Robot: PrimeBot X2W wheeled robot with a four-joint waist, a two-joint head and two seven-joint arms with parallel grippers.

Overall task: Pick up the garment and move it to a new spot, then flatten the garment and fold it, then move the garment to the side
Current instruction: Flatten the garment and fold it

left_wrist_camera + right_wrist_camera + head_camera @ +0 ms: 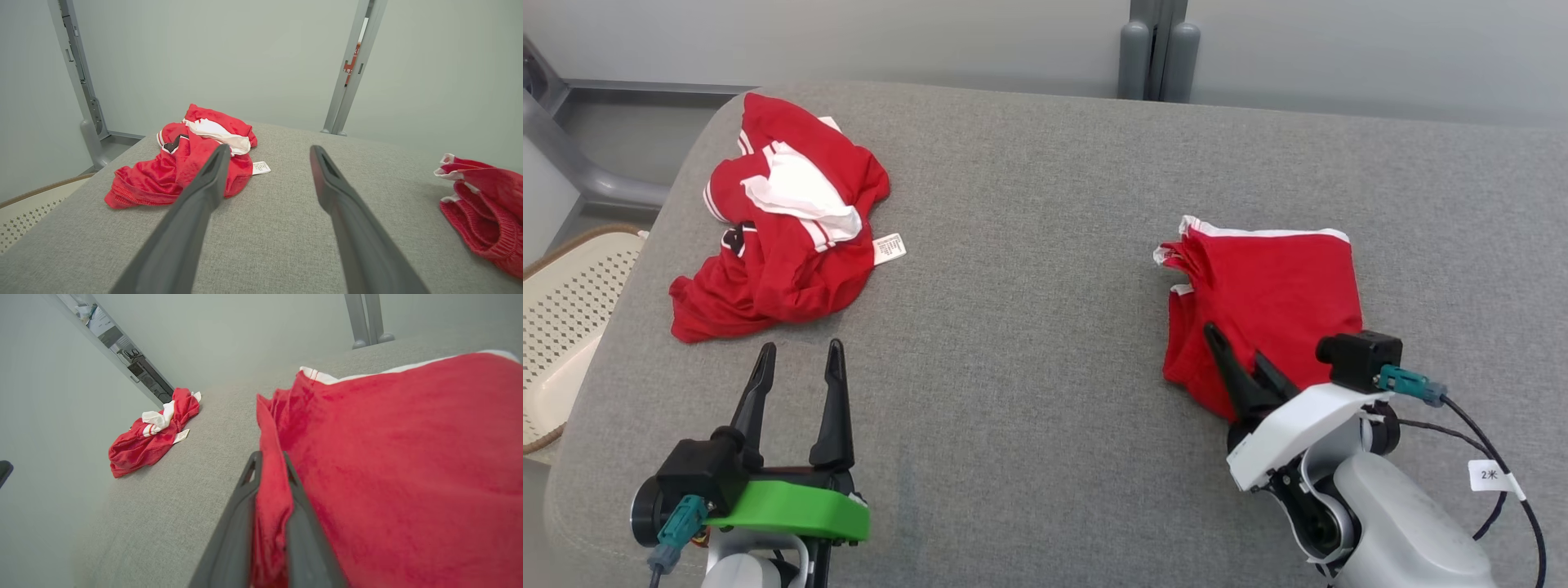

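A folded red garment [1274, 294] with white trim lies on the right of the grey padded surface [1029, 343]. My right gripper [1236, 343] sits at its near left edge. In the right wrist view the right gripper [270, 457] is shut on a fold of the garment [408, 457], with red cloth pinched between the two fingers. The garment's left edge [486, 204] also appears in the left wrist view. My left gripper [800, 347] stands open at the lower left with nothing between its fingers; it is the same left gripper [269, 151] in its own wrist view.
A second red and white garment [776, 237] lies crumpled at the far left, just beyond the left fingertips, with a white label showing. A cream perforated basket [564, 310] stands off the surface's left edge. A grey post [1158, 49] rises behind the far edge.
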